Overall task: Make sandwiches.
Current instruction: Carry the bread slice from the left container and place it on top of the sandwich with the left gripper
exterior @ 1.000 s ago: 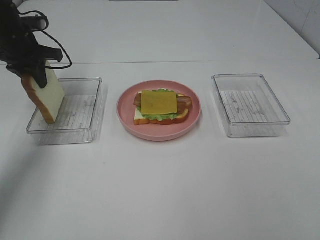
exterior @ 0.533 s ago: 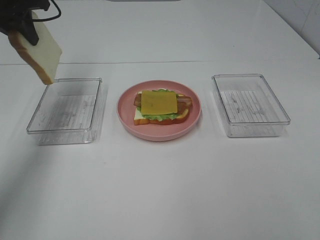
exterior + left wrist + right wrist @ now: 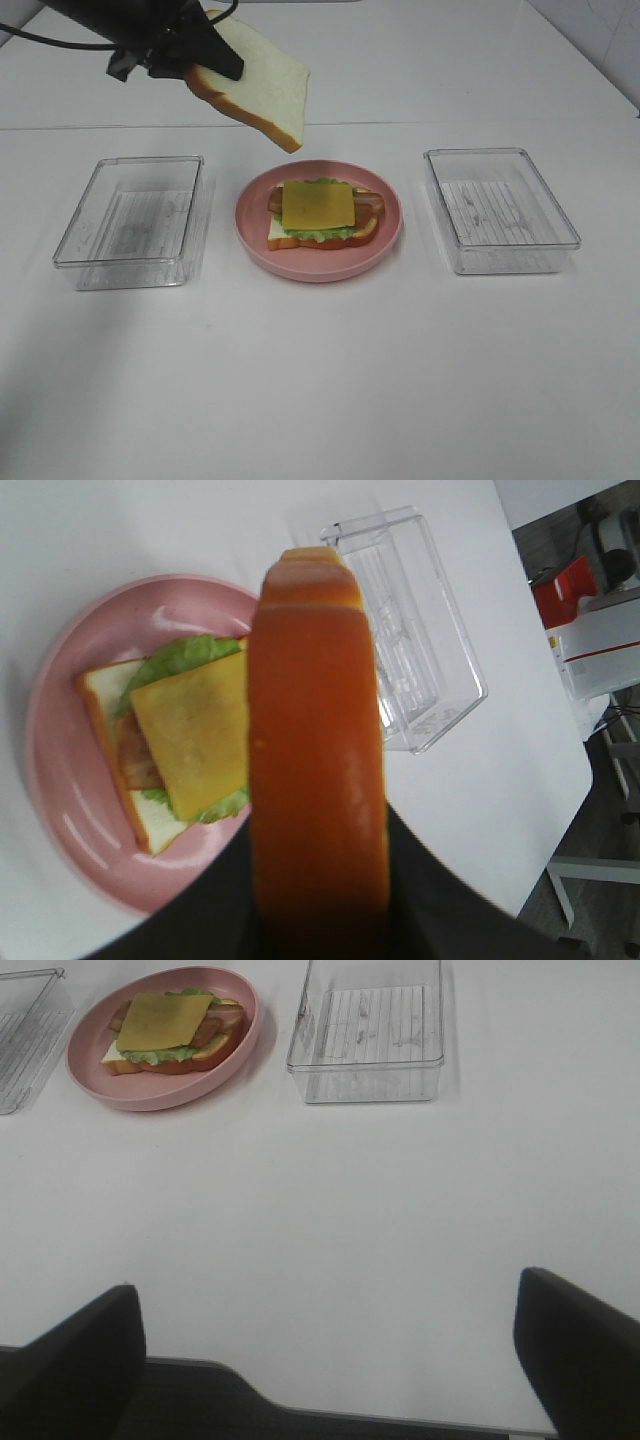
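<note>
Left tool (image 3: 205, 62) grips tilted bread slice (image 3: 262, 82) by one edge; may land skewed on cheese (image 3: 318, 204). Right tool (image 3: 325, 1360) open.

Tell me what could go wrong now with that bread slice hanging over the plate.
1. The left gripper pinches the bread slice only at one crust end, so the tilted slice could slip or swing before it is placed.
2. The slice hangs behind the plate, not over the cheese; released here, it might land skewed or on the rim.
3. Pressing down could slide the cheese off the lettuce.
</note>
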You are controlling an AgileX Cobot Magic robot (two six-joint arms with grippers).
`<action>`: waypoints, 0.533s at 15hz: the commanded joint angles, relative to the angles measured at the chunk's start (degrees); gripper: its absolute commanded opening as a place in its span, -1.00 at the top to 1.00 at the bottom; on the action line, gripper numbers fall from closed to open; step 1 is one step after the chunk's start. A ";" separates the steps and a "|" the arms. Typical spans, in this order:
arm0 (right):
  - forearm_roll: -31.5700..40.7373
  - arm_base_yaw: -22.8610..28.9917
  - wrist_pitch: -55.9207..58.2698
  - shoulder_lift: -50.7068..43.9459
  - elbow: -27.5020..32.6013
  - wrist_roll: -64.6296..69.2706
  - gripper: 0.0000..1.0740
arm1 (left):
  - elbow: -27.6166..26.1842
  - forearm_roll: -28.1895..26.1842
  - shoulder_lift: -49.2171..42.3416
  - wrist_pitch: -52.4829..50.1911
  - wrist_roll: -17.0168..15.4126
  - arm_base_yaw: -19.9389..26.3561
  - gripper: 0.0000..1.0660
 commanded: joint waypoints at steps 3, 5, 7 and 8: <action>0.34 -0.17 -0.46 -1.43 0.23 -0.06 -0.79 | 1.32 -7.56 4.30 -4.01 5.21 -3.15 1.00; 0.34 -0.17 -0.46 -1.43 0.23 -0.06 -0.79 | 1.32 -11.00 8.31 -7.28 8.59 -6.13 1.00; 0.34 -0.17 -0.46 -1.43 0.23 -0.06 -0.79 | 1.20 -11.46 10.26 -8.31 8.54 -7.16 1.00; 0.34 -0.17 -0.46 -1.43 0.23 -0.06 -0.79 | 1.15 -11.63 11.12 -8.31 8.54 -7.73 1.00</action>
